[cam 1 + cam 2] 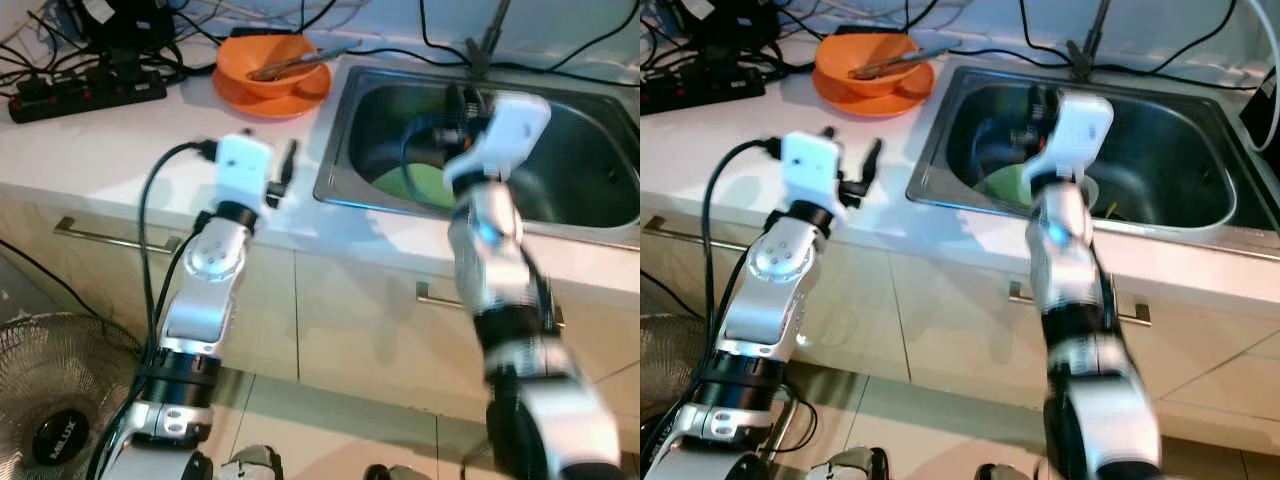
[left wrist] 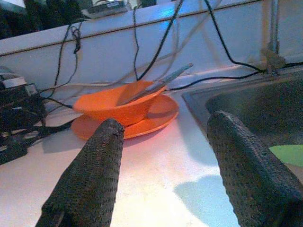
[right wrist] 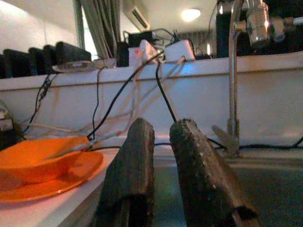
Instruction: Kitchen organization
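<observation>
An orange bowl (image 1: 268,62) sits on an orange plate (image 1: 300,92) at the back of the bench (image 1: 110,140), just beside the sink (image 1: 345,120), with utensils (image 1: 300,62) lying tilted across its rim. It looks like light, rigid, smooth plastic, so it may slip; best pinched at the rim, keeping it level so the utensils stay put. The left claw (image 2: 161,165) hovers spread and empty over the bench, facing the bowl. The right claw (image 3: 158,170), nearly closed and empty, hangs over the sink, where something green (image 1: 420,185) lies.
</observation>
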Tool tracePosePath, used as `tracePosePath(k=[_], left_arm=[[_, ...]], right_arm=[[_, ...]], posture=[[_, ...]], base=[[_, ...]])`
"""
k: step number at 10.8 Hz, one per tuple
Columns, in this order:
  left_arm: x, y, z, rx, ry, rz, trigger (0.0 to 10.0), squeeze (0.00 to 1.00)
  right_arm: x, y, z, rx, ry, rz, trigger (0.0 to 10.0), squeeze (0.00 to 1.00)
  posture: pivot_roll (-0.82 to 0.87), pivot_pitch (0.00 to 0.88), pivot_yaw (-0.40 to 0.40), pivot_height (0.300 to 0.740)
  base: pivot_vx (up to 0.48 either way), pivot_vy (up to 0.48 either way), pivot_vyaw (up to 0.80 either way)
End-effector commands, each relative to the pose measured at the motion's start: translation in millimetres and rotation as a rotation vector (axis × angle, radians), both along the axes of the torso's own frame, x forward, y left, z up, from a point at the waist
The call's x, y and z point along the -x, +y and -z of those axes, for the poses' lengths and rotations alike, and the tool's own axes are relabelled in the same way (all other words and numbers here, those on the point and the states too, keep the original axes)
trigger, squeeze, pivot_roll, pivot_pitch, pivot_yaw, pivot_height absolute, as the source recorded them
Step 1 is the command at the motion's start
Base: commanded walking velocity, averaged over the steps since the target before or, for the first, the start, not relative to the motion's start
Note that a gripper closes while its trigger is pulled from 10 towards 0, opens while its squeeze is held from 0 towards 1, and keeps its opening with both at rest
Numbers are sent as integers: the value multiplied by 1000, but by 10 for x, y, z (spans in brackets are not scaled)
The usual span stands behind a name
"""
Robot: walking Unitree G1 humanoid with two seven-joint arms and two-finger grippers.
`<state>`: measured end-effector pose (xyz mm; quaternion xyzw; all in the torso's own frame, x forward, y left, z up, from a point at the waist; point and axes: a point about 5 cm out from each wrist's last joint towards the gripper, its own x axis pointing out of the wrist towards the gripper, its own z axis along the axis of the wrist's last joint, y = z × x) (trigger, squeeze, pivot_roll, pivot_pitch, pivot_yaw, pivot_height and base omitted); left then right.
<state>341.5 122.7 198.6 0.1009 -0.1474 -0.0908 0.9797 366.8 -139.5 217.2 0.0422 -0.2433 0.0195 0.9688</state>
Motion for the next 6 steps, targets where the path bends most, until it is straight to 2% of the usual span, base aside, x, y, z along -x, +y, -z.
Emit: tracePosePath(k=[1, 3, 4, 6], left_arm=[[-20, -20, -7, -1, -32, -6, 10000, 0], [-19, -8, 18, 70, -53, -10, 10000, 0], [-32, -6, 24, 79, -56, -16, 10000, 0], [-49, 10, 32, 75, -65, -26, 10000, 0]], right_arm=[[69, -1, 37, 9, -11, 16, 10000, 0], [191, -58, 246, 26, 62, 72, 10000, 0], [197, -63, 222, 13, 63, 75, 10000, 0], [178, -41, 216, -13, 94, 70, 10000, 0]], posture=[[72, 87, -14, 740], [70, 90, -10, 740], [68, 90, -10, 740], [72, 84, -12, 740]], base=[[0, 0, 0], [0, 0, 0], [0, 0, 0], [0, 300, -800]])
